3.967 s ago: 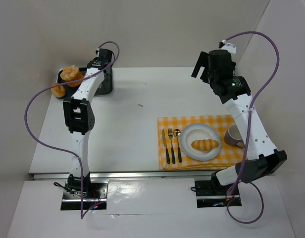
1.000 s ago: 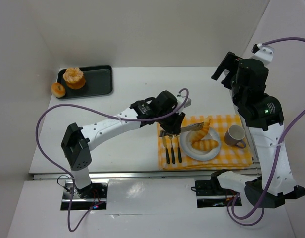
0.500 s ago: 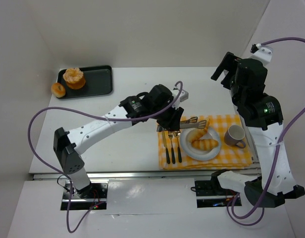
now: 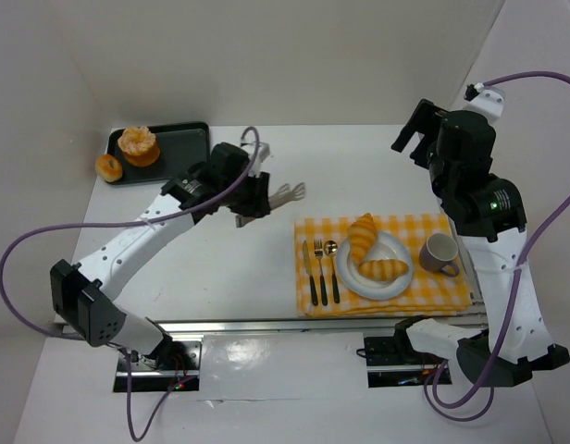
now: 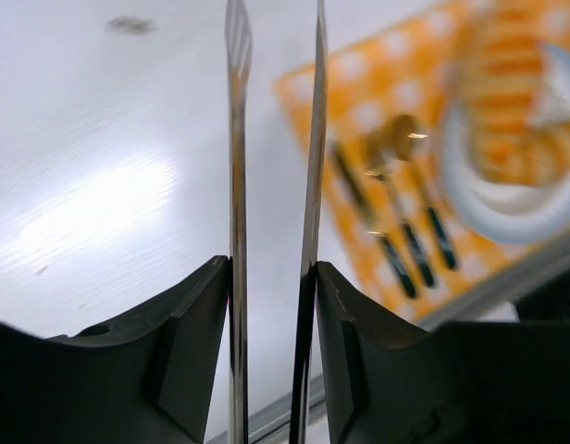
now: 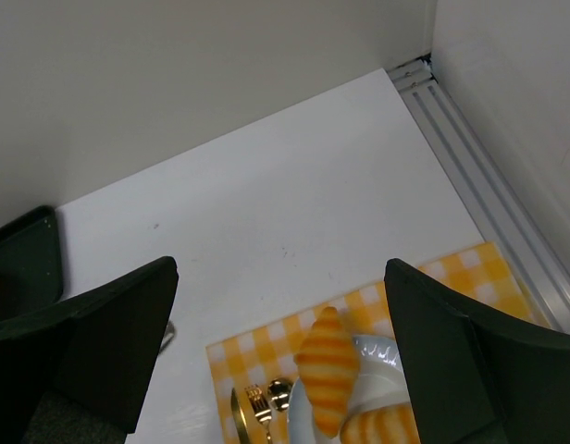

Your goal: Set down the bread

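Note:
A striped croissant (image 4: 362, 238) lies on the left rim of the white plate (image 4: 402, 252), leaning against a second bread roll (image 4: 385, 269). My left gripper (image 4: 255, 196) is shut on metal tongs (image 4: 287, 192), whose arms are slightly apart and empty, left of the placemat and clear of the plate. In the left wrist view the tongs (image 5: 237, 139) run between my fingers (image 5: 188, 333), with the bread (image 5: 516, 92) blurred at the upper right. My right gripper (image 4: 422, 129) is open and empty, high above the table; its view shows the croissant (image 6: 328, 381) below.
A yellow checked placemat (image 4: 396, 227) holds the plate, a knife, fork and spoon (image 4: 320, 268) and a grey mug (image 4: 440, 252). A dark tray (image 4: 185, 148) at the back left holds more bread (image 4: 137, 143). Walls close in the back and right.
The left arm carried a croissant in the tongs from the tray to the plate, let it go there, and has now pulled back to the left. The right arm rose and shifted somewhat.

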Tool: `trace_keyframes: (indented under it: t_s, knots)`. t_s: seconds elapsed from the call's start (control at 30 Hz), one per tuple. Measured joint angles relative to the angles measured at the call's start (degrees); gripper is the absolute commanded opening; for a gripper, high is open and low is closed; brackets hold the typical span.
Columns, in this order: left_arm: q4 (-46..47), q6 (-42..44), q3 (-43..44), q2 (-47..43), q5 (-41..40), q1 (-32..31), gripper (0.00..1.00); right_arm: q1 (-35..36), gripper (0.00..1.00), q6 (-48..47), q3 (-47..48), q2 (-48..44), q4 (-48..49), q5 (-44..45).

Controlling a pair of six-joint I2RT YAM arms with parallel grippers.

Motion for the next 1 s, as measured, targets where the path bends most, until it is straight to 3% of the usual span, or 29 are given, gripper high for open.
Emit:
trace_keyframes:
  t_s: [0.13,0.27,1.0]
  knots:
    - [2.6,-2.5,-11.2,-4.0,-4.3,7.7,0.52,0.0,1.00,0.5,-1.6,0.0,0.2,-0.5]
    - [6.2,-4.2,-18.7,-6.1,-7.1,8.4,0.52,0.0,1.00,0.6,-2.1,0.3,0.2,-1.0]
    - [22.0,-5.2,-23.5,-5.5,-13.4,8.7,0.52,0.0,1.00,1.0,-4.6,0.9,0.6,-1.4]
